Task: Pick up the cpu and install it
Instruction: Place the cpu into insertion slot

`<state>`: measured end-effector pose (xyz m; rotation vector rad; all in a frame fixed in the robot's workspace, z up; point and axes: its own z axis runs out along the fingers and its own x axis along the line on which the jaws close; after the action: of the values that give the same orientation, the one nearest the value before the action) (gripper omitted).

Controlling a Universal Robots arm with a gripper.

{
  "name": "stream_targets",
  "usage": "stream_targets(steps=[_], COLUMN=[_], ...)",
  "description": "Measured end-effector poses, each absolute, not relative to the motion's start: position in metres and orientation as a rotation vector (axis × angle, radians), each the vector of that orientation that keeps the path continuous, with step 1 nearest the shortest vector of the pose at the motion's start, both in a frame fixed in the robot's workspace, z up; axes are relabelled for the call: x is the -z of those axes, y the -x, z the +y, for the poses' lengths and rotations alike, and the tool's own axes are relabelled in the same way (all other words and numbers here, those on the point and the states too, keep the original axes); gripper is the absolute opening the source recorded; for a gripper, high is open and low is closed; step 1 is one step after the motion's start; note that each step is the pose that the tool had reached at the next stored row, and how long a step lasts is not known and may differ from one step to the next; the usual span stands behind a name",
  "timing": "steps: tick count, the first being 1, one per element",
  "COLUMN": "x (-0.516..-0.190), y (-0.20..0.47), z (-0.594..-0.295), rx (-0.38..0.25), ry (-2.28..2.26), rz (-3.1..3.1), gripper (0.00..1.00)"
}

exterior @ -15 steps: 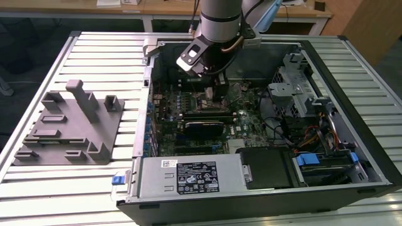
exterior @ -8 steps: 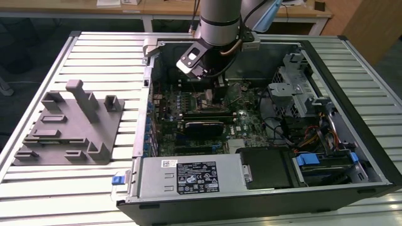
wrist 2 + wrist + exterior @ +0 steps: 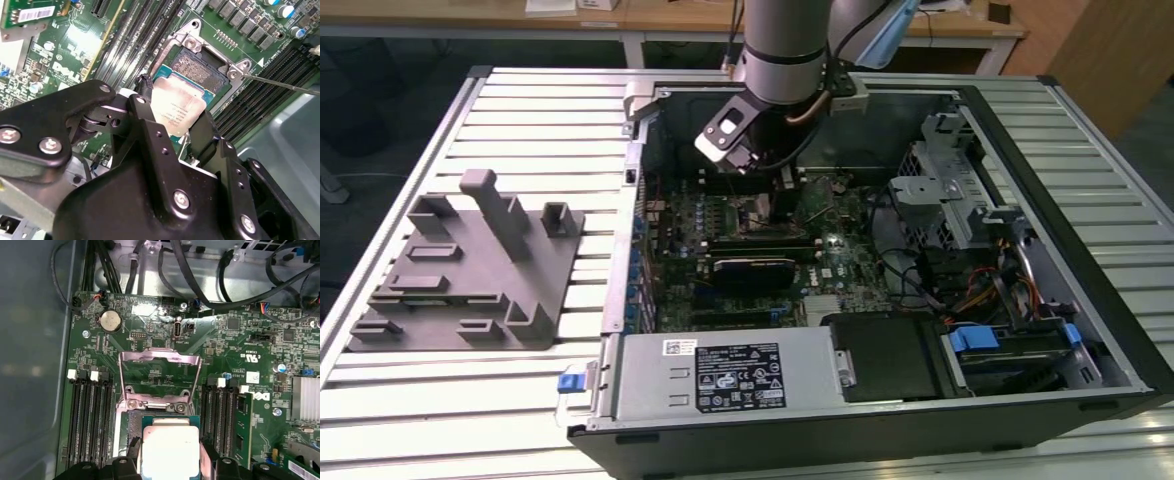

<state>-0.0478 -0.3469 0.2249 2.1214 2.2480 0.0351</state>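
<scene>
cpu (image 3: pixel 177 107) is pinched by its two opposite edges between the black fingers (image 3: pixel 144 117) of the gripper (image 3: pixel 175 120), silvery top towards the cameras in both wrist views, and is held over the open socket (image 3: pixel 200 67) deep in the computer case.

In the exterior view, taking the case as the dial, a slatted metal table (image 3: pixel 520 110) carries everything. The open computer case (image 3: pixel 1107 340) lies on its side on it. The arm (image 3: pixel 781 50) reaches in from twelve o'clock, its gripper (image 3: pixel 767 200) down over the board near the dial's centre. A grey fixture block (image 3: pixel 467 270) stands on the table at nine o'clock, well apart from the case. Inside, the silver power supply (image 3: pixel 720 375) fills the seven o'clock corner, a metal drive cage (image 3: pixel 947 190) stands at two o'clock, and the green motherboard (image 3: pixel 841 250) spreads across the middle.

In the first wrist view the cpu (image 3: pixel 169 450) sits between the gripper's (image 3: pixel 170 455) fingers. The socket's silver load frame (image 3: pixel 160 375) is swung open just past it. Black memory slots (image 3: pixel 90 415) run along both sides of the socket. A finned heatsink (image 3: pixel 306 397) sits farther off, and a round coin battery (image 3: pixel 110 320) lies near the board's edge.

In the second wrist view part of the socket's contact field shows uncovered past one corner of the chip. The cpu looks slightly tilted above it, though I cannot tell whether its underside touches the socket.
</scene>
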Motion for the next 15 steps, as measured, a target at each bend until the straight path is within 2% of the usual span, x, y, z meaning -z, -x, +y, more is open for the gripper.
stream_targets(steps=[15], x=[-0.211], y=[0.049], z=[-0.339], rx=[-0.031], ry=[-2.124], rz=[2.242], gripper=[0.54])
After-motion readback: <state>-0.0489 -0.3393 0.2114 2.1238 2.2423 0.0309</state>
